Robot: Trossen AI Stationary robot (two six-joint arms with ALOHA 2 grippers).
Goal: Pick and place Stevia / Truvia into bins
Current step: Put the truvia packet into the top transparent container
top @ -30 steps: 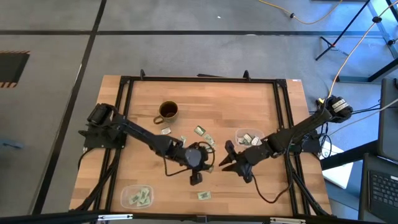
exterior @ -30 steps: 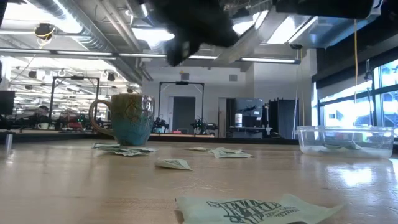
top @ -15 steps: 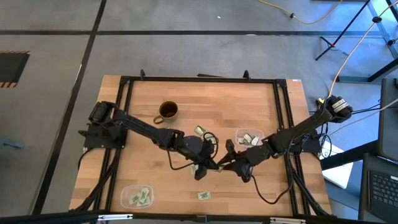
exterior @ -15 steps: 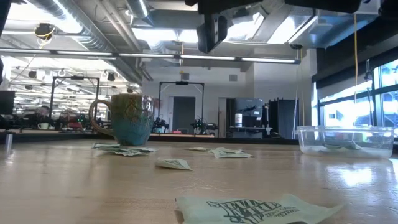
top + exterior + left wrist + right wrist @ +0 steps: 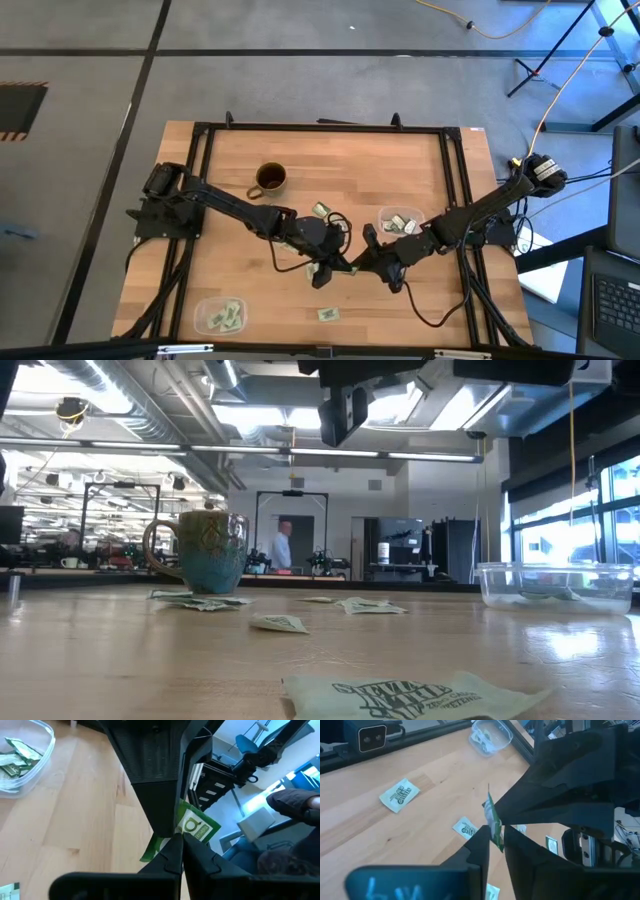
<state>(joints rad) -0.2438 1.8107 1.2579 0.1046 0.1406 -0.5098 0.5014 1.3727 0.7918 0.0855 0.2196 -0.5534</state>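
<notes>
Your left gripper [image 5: 334, 268] and right gripper [image 5: 357, 266] meet above the table [image 5: 420, 160] centre. The left pinches one green sachet [image 5: 196, 826], and the right is closing on it.

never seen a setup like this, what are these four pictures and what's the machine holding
This is a robot with two dark arms working at a wooden table. One picture looks straight down from above, one looks level across the tabletop, and two come from cameras on the arms' wrists.

The arms meet over the middle of the table. The left claw pinches a green and white sweetener sachet, held up in the air, and the right claw is closing on it from the opposite side.

More sachets lie loose on the wood, like this one. Others already sit in two clear plastic bins, one near the front left, one on the right. A teal and brown mug stands toward the back.
</notes>
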